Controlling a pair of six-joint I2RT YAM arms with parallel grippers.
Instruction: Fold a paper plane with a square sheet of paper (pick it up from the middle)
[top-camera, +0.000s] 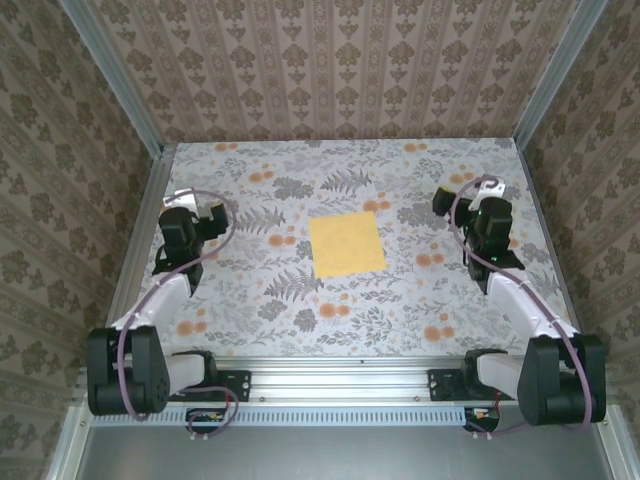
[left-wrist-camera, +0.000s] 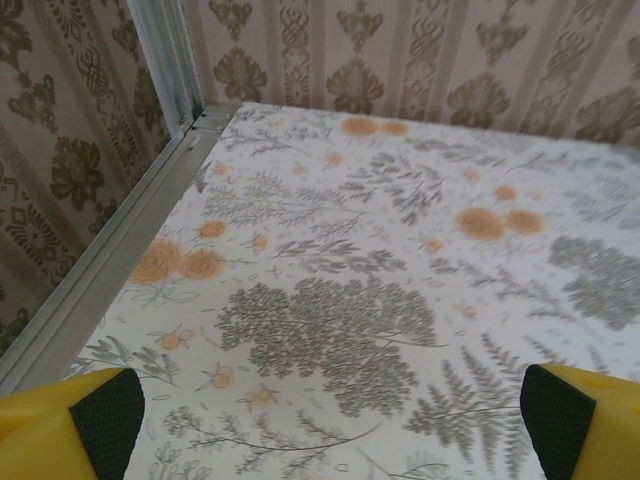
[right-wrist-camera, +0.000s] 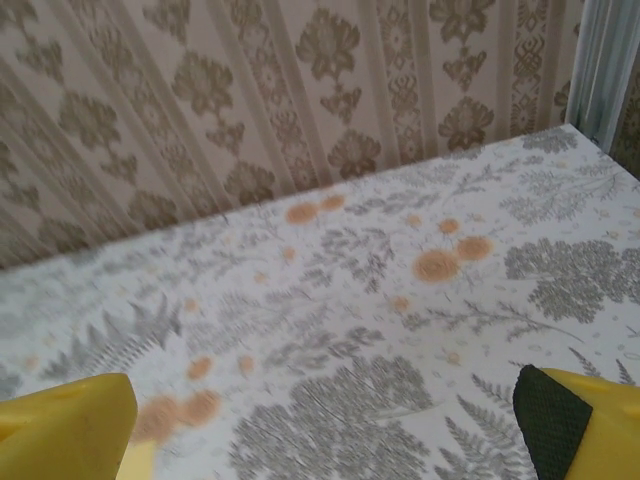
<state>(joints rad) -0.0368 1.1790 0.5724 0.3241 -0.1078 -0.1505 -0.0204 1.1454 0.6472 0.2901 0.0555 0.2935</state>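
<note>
On the left side of the grey-and-orange floral-printed tabletop (top-camera: 250, 290), the left gripper (top-camera: 210, 215) hangs with its yellow, black-padded fingers (left-wrist-camera: 105, 415) spread wide and nothing between them. Its wrist view looks over bare print toward the far left corner. In the middle of the table lies the square sheet of paper (top-camera: 346, 245), thin, bright yellow, flat and uncreased. It is turned slightly against the table's edges and sits well apart from both arms. On the right, the right gripper (top-camera: 457, 200) is likewise released, jaws wide and holding nothing, facing the far wall of patterned brown wallpaper (right-wrist-camera: 250, 100). As I judge it, the task has not begun: no fold shows, no paper plane exists, and the sheet is untouched. Everything is left to do: reaching in to the middle, lifting the sheet, making each crease
</note>
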